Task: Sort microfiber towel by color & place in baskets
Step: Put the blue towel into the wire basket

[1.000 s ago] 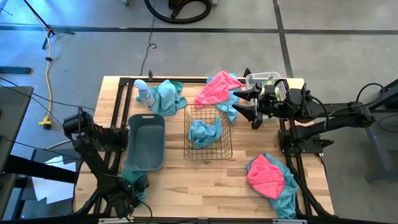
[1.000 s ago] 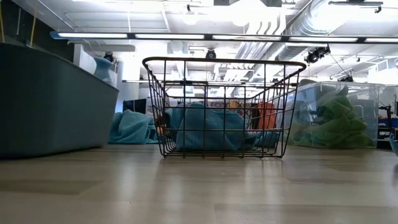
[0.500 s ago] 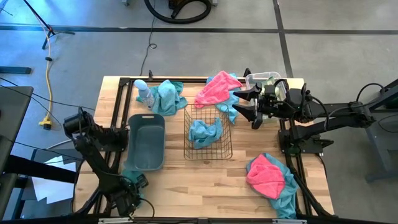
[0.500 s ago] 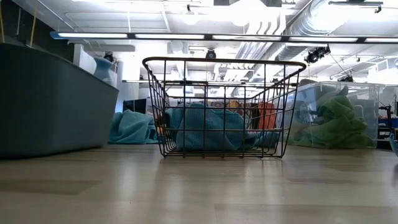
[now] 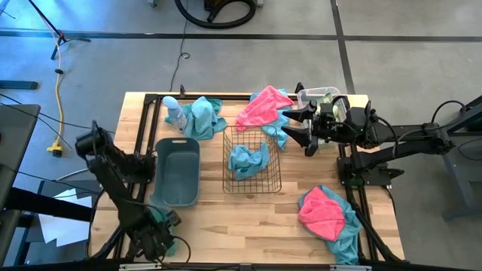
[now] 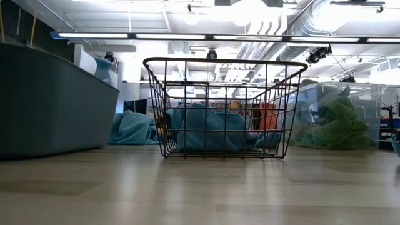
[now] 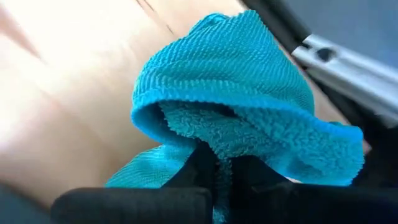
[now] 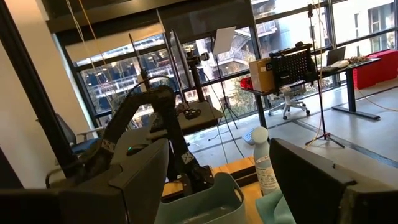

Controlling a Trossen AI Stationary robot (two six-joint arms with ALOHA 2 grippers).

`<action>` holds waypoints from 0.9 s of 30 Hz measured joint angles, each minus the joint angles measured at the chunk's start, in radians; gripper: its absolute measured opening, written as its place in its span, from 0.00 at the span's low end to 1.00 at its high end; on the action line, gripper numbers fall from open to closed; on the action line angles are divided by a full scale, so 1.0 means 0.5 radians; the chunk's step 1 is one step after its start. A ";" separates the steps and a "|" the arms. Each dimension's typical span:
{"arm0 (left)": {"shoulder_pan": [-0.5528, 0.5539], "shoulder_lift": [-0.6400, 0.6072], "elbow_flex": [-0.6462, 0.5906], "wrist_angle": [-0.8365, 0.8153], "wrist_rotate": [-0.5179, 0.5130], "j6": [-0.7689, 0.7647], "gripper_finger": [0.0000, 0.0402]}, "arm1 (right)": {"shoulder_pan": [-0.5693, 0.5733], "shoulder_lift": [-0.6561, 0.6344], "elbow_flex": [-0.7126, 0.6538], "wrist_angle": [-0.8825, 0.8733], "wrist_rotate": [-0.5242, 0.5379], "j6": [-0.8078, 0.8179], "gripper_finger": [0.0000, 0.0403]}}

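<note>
Left gripper (image 7: 216, 171) clenched on teal towel (image 7: 249, 112) at table's (image 5: 241, 222) near-left corner — beside grey-blue tub (image 5: 177, 172). Right gripper (image 5: 295, 126) hung released beside wire basket (image 5: 252, 159).

Left gripper (image 5: 160, 239) closed over the last sec: jaws were wide, now pinched on a fold of the teal towel (image 7: 249, 118) at the table's near-left corner, just past the grey-blue tub's (image 5: 177, 172) near end. In high view more teal cloth shows around the fingers than before, bunched up beside the gripper. Left arm's elbow shifted a bit, up and away from the tub, w/ the arm stretched straighter.
</note>
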 joint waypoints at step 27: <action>0.569 -0.712 1.289 -0.594 -0.903 0.165 0.00 | 0.000 0.000 0.000 -0.093 0.008 0.009 0.69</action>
